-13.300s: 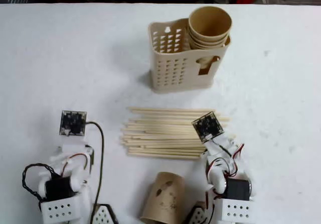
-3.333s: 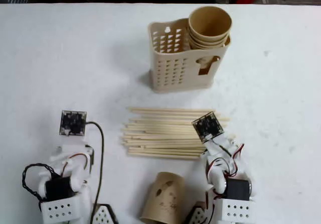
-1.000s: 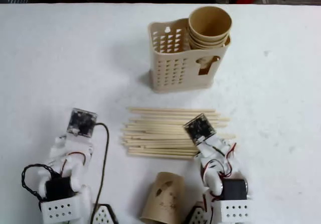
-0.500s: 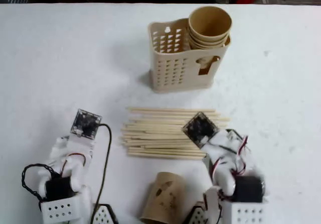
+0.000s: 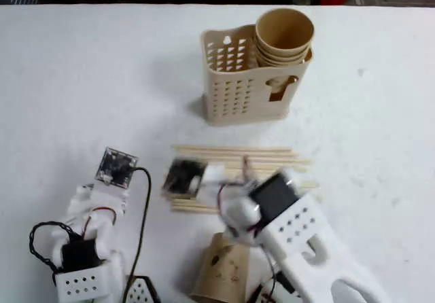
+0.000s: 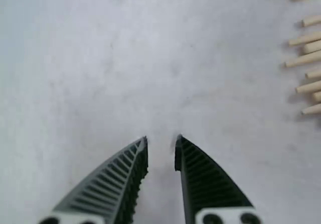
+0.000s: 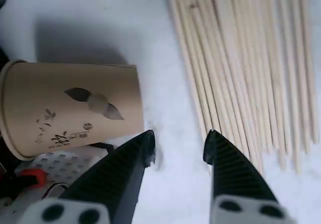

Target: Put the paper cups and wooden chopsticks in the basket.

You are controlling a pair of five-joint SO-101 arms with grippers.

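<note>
White perforated plastic arms [image 5: 302,232], black cables [image 5: 144,201], red wires [image 5: 97,214], and dark ribbed left claw [image 6: 161,139] and right claw [image 7: 179,133].

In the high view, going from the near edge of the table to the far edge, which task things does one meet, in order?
Lying paper cup → wooden chopsticks → basket, with stacked paper cups in it.

Bright light, seemingly from overhead, glares off the table [image 5: 68,79]; the paper cup [image 7: 70,108] casts a soft shadow.
</note>
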